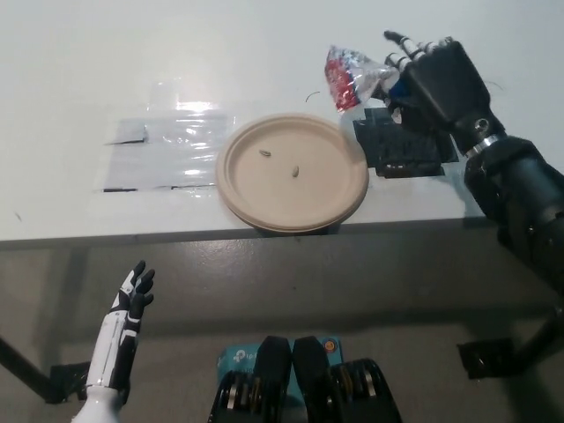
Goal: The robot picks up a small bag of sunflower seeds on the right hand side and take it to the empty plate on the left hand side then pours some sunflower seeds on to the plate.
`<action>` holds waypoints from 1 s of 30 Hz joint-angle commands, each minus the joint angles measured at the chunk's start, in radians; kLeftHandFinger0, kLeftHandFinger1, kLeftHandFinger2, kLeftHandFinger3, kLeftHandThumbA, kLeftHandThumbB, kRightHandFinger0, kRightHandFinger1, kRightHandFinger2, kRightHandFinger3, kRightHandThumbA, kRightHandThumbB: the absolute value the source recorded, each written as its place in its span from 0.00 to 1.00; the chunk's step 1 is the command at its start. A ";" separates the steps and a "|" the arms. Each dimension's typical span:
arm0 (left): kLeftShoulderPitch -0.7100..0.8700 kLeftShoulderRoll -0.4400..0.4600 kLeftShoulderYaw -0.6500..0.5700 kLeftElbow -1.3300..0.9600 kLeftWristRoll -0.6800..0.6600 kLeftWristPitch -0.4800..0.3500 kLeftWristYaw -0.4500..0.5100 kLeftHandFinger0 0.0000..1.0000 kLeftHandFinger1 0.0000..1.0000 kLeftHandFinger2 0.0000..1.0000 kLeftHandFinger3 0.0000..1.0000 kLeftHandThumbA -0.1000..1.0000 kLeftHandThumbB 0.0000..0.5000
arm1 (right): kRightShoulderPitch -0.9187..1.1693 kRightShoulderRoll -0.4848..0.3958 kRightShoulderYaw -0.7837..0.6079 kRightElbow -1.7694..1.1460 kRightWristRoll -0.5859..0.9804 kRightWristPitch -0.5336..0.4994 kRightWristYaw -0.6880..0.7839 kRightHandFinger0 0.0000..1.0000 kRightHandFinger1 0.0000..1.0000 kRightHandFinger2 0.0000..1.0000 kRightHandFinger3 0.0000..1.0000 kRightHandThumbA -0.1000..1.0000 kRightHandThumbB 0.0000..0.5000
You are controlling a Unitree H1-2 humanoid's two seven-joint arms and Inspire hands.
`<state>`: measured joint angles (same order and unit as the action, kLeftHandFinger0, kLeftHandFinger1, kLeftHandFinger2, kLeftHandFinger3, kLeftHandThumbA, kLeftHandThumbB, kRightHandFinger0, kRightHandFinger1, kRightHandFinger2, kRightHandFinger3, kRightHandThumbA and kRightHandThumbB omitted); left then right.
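My black right hand [434,79] holds the small red, white and blue seed bag [349,75] in the air beyond the plate's far right rim, above the table. The bag hangs from the fingertips, which close on its right end. The tan round plate [330,181] sits near the table's front edge, with two sunflower seeds [280,161] lying on it left of centre. My white left hand [130,304] rests low at the lower left, below the table edge, fingers apart and holding nothing.
A black flat pad [401,150] lies on the table just right of the plate, under my right hand. A clear plastic sheet [167,150] is taped down left of the plate. The white table's front edge [176,236] runs across the middle.
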<state>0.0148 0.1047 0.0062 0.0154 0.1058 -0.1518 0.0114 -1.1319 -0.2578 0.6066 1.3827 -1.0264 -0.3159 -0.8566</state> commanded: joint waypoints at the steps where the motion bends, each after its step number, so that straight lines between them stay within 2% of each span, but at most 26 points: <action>1: 0.011 0.007 0.012 -0.016 -0.005 -0.027 0.005 1.00 1.00 1.00 1.00 1.00 0.00 | -0.021 -0.017 -0.066 -0.007 0.128 -0.061 0.007 0.00 0.45 0.95 0.67 0.00 0.26; 4: 0.011 0.006 0.019 -0.012 -0.008 -0.029 0.011 1.00 1.00 1.00 1.00 1.00 0.02 | -0.022 -0.032 -0.079 -0.007 0.136 -0.067 0.000 0.00 0.42 0.92 0.66 0.00 0.22; 8: 0.015 0.004 0.023 -0.012 -0.008 -0.031 0.011 1.00 1.00 1.00 1.00 1.00 0.00 | -0.020 -0.054 -0.076 -0.004 0.143 -0.073 -0.020 0.00 0.42 0.89 0.70 0.00 0.39; 11: 0.020 0.005 0.023 -0.010 -0.002 -0.033 0.010 1.00 1.00 1.00 1.00 1.00 0.00 | -0.014 -0.057 -0.070 0.000 0.149 -0.063 -0.010 0.00 0.44 0.88 0.73 0.00 0.45; 13: 0.022 0.004 0.023 -0.005 -0.001 -0.040 0.010 1.00 1.00 1.00 1.00 1.00 0.00 | -0.003 -0.056 -0.080 0.003 0.169 -0.064 0.007 0.00 0.41 0.84 0.71 0.00 0.49; 17: 0.028 0.003 0.023 -0.002 -0.002 -0.038 0.010 1.00 1.00 1.00 1.00 1.00 0.00 | 0.016 -0.055 -0.061 0.011 0.163 -0.049 -0.013 0.00 0.35 0.80 0.64 0.00 0.50; 21: 0.024 0.002 0.026 -0.003 -0.005 -0.034 0.011 1.00 1.00 1.00 1.00 1.00 0.00 | 0.022 -0.054 -0.047 0.021 0.160 -0.023 -0.012 0.00 0.35 0.79 0.63 0.00 0.46; 22: 0.022 0.000 0.028 -0.002 -0.007 -0.031 0.012 1.00 1.00 1.00 1.00 1.00 0.01 | 0.025 -0.053 -0.060 0.024 0.179 -0.028 0.014 0.00 0.36 0.80 0.63 0.00 0.46; 23: 0.023 -0.001 0.029 -0.003 -0.010 -0.030 0.011 1.00 1.00 1.00 1.00 1.00 0.01 | 0.025 -0.048 -0.081 0.027 0.208 -0.022 0.077 0.03 0.42 0.89 0.72 0.00 0.42; 24: 0.022 -0.001 0.029 -0.002 -0.009 -0.030 0.011 1.00 1.00 1.00 1.00 1.00 0.01 | 0.019 -0.041 -0.107 0.030 0.243 0.002 0.178 0.43 0.88 1.00 1.00 0.27 0.51; 25: 0.021 -0.001 0.030 0.000 -0.007 -0.032 0.012 1.00 1.00 1.00 1.00 1.00 0.01 | 0.008 -0.033 -0.151 0.035 0.301 0.027 0.355 0.83 1.00 1.00 1.00 0.44 0.76; 26: 0.021 -0.001 0.030 0.001 -0.005 -0.034 0.013 1.00 1.00 1.00 1.00 1.00 0.00 | -0.002 -0.029 -0.181 0.040 0.340 0.034 0.501 1.00 1.00 1.00 1.00 0.62 0.83; 27: 0.021 -0.001 0.029 0.004 -0.005 -0.040 0.013 1.00 1.00 1.00 1.00 1.00 0.00 | -0.009 -0.026 -0.188 0.044 0.348 0.055 0.589 1.00 1.00 1.00 1.00 0.70 0.94; 28: 0.020 -0.001 0.029 0.006 -0.003 -0.042 0.013 1.00 1.00 1.00 1.00 1.00 0.00 | -0.009 -0.025 -0.195 0.042 0.354 0.054 0.612 1.00 1.00 1.00 1.00 0.71 0.98; 30: 0.019 0.001 0.027 0.009 -0.006 -0.042 0.009 1.00 1.00 1.00 1.00 1.00 0.01 | 0.002 -0.019 -0.210 0.033 0.368 0.042 0.627 1.00 1.00 1.00 1.00 0.75 0.97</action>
<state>0.0411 0.1036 0.0281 0.0241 0.1043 -0.1522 0.0117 -1.0447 -0.2784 0.5050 1.4194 -0.8501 -0.3384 -0.6928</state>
